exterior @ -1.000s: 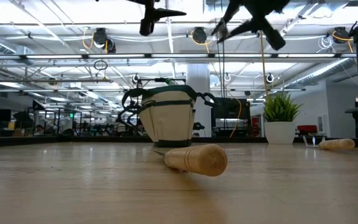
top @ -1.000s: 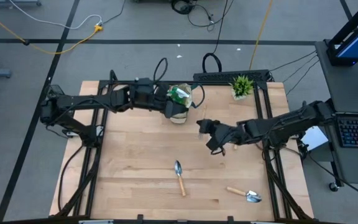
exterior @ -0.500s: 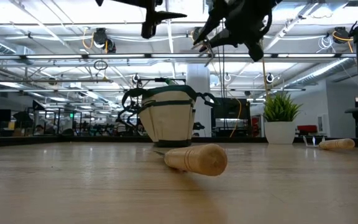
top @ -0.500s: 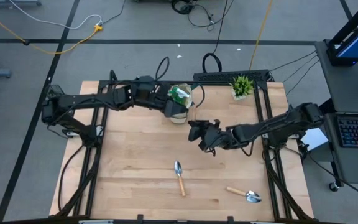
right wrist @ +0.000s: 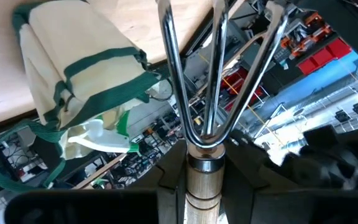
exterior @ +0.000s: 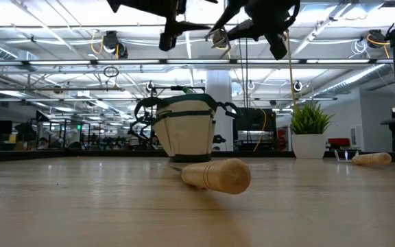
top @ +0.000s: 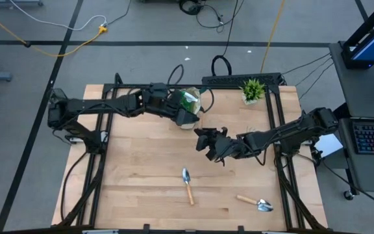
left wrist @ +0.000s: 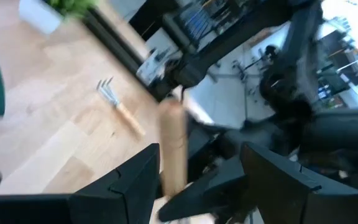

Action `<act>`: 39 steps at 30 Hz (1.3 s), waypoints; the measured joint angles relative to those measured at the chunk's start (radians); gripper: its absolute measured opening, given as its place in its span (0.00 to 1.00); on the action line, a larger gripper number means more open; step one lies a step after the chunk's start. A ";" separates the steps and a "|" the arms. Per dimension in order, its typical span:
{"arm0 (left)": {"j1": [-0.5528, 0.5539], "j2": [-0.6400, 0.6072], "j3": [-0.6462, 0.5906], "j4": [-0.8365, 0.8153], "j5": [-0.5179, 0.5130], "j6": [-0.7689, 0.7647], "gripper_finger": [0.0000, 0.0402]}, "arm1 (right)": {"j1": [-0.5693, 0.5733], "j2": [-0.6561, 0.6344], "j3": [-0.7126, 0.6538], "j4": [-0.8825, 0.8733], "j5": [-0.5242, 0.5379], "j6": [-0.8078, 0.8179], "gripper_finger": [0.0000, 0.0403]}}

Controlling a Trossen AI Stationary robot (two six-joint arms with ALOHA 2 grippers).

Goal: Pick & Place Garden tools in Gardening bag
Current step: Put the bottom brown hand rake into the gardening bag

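right tool (right wrist: 191, 180) gripping fork rake (right wrist: 207, 81), near bag (right wrist: 79, 74)

Robotics lab in open industrial hall: wooden counter (top: 141, 175) on black frame, floor cables (top: 57, 29), ceiling trusses (exterior: 60, 48), keyboard (top: 372, 138) at adjacent workstation.

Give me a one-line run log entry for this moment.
right gripper: shut on fork rake, airborne beside gardening bag | left gripper: open at bag | trowels on table
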State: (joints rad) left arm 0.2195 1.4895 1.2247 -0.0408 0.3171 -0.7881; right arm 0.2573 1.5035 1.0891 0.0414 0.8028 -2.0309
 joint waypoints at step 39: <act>-0.016 0.109 -0.001 0.191 0.037 0.035 0.15 | -0.002 -0.001 0.003 0.046 -0.046 -0.012 0.14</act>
State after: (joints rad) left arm 0.2031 1.5982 1.2232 0.1507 0.3544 -0.7534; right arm 0.2554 1.5021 1.0924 0.0872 0.7572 -2.0430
